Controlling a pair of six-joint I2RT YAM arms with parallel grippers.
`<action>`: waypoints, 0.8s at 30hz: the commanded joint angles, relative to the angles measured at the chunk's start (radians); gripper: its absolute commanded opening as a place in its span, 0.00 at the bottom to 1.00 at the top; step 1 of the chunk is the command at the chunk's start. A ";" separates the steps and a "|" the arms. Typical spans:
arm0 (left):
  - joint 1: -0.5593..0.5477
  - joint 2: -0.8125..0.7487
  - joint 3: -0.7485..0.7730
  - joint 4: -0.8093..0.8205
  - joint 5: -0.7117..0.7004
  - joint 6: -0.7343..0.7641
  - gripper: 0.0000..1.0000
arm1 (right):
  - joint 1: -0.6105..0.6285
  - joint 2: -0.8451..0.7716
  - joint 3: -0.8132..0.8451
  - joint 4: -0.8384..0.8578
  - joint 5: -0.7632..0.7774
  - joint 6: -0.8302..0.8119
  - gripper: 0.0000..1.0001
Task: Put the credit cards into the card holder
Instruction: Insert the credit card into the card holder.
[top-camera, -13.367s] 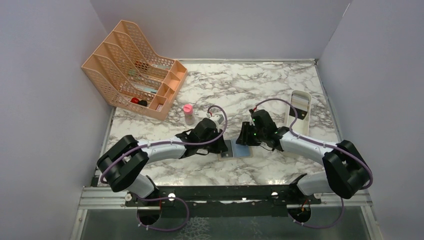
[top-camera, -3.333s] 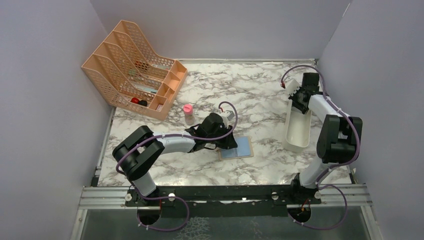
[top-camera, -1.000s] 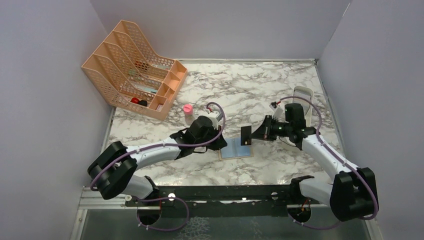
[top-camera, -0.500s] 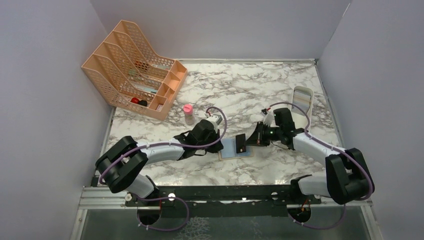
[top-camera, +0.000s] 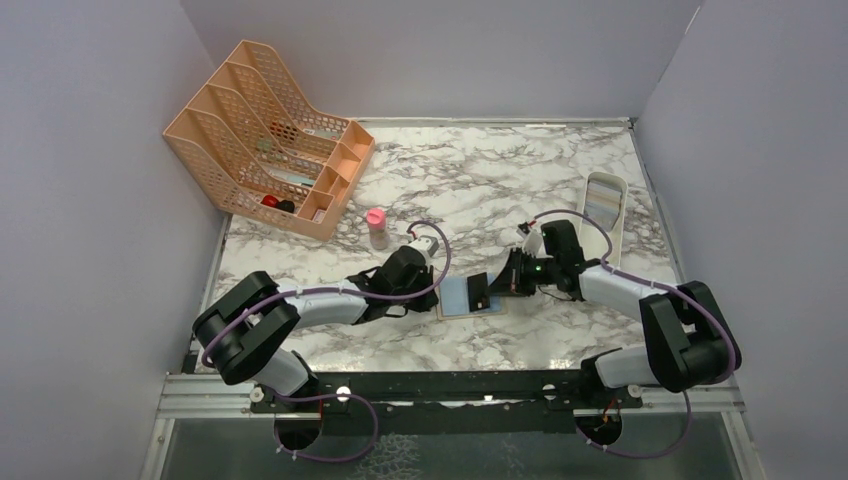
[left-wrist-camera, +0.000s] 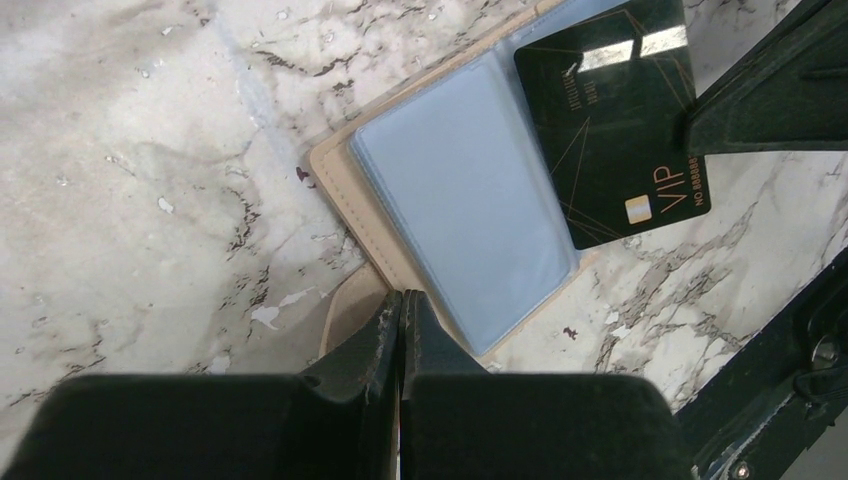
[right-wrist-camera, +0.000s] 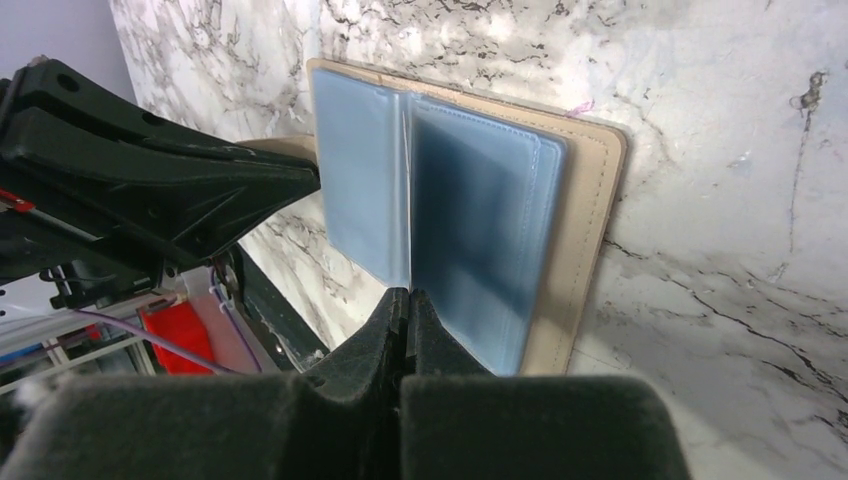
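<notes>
- Right gripper (right-wrist-camera: 405, 308) clamps the black card (left-wrist-camera: 610, 120) tight, poised over the open card holder (left-wrist-camera: 465, 190); the card's long axis runs parallel to the blue sleeves, which lie just to its left.
- Left gripper (left-wrist-camera: 403, 318), jaws closed, pins the card holder by its tab; likely steadying it.
- Farther right, the white tray (top-camera: 606, 176) sits well apart.

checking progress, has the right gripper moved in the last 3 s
Yes. The right gripper, holding the black card, came from the white tray leftward and nearer, to the card holder.
</notes>
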 joint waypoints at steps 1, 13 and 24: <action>-0.002 0.005 -0.019 0.015 -0.033 0.010 0.03 | 0.007 0.024 -0.007 0.047 -0.014 0.009 0.01; -0.001 0.008 -0.033 0.016 -0.041 0.013 0.03 | 0.007 0.075 -0.005 0.087 -0.049 0.022 0.01; -0.002 0.005 -0.043 0.020 -0.042 0.011 0.04 | 0.007 0.034 -0.003 0.069 -0.015 0.016 0.01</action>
